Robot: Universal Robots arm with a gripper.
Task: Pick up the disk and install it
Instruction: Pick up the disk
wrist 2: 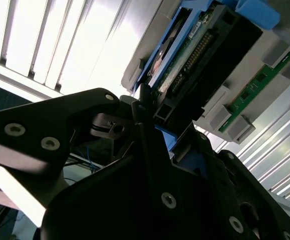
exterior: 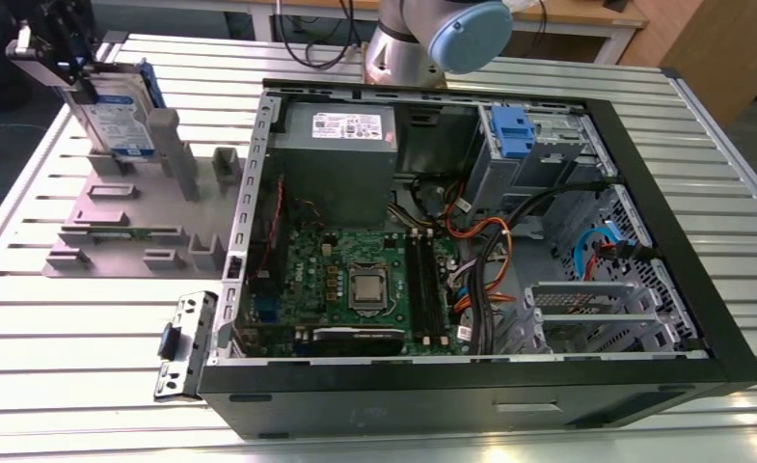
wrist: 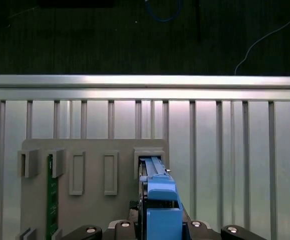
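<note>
Gripper (wrist 2: 160, 117) appears clamped on disk (exterior: 119, 116) upper edge; disk stands upright in rack (exterior: 121, 207) slot, prob. for vert. lift-out.

The space above the grey holder (exterior: 121, 207) is open, though its upright posts flank the slot where the hand (exterior: 67, 75) grips the disk (exterior: 115, 116). Inside the open case (exterior: 481, 381), orange cables (exterior: 474, 236) crowd the middle and the power supply (exterior: 339, 145) fills one corner. Bare bench (exterior: 43, 357) borders the holder on the side away from the case.
</note>
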